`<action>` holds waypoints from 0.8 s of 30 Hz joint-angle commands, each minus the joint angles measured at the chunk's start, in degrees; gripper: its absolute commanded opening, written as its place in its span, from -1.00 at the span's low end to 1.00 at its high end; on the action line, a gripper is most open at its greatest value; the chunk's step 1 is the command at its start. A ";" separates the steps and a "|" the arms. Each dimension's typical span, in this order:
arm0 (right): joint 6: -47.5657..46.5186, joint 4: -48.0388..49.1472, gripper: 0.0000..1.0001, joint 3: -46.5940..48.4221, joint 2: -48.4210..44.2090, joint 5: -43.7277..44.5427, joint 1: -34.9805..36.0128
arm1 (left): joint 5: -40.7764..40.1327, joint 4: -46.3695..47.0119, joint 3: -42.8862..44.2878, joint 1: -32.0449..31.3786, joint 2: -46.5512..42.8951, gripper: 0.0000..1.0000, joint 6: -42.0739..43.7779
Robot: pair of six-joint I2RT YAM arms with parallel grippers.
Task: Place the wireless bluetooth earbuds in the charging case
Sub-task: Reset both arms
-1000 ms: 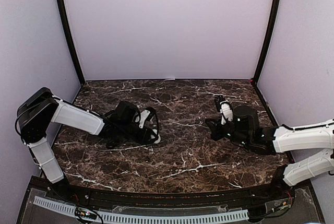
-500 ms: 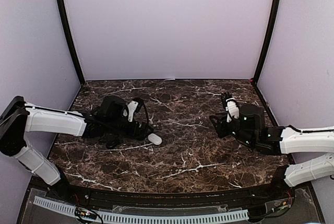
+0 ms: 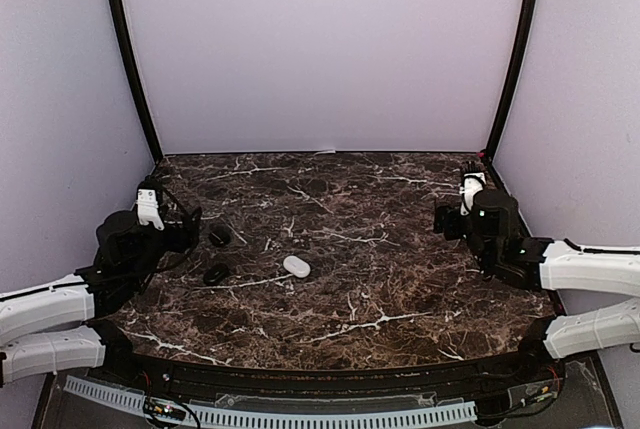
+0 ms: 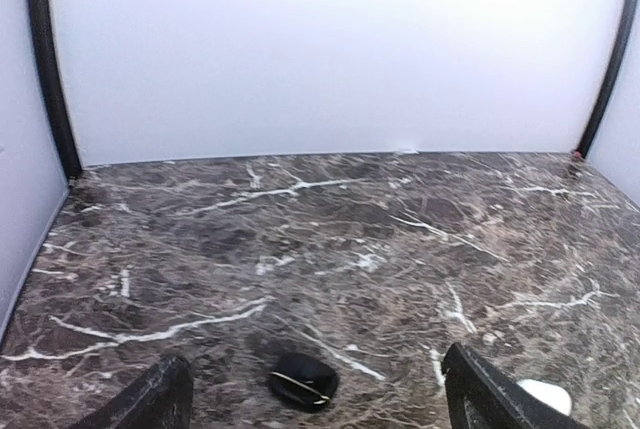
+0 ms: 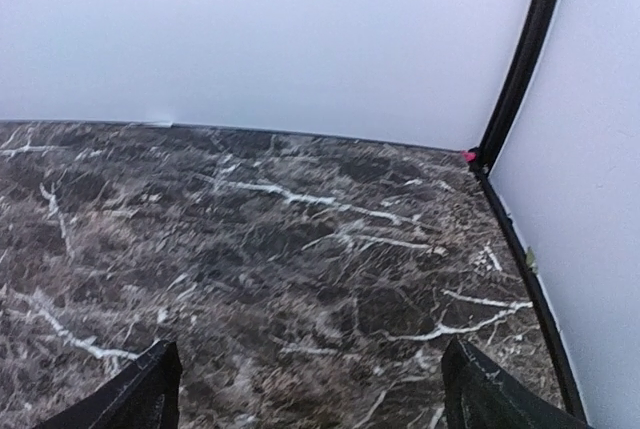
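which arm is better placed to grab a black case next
Left. Its open left gripper is raised above the table, short of a black case, which shows between its fingers in its wrist view. The right gripper is across the table, with only bare marble ahead.

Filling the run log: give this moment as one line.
left gripper open, empty | right gripper open, empty | white oval case mid-table | black oval cases left of it | no earbuds visible

Dark marble tabletop enclosed by pale walls, black posts.
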 commanded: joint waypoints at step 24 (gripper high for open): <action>-11.69 70.79 0.43 -22.08 23.58 -32.61 -37.48 | 2.61 42.71 -7.23 23.68 27.44 0.98 14.53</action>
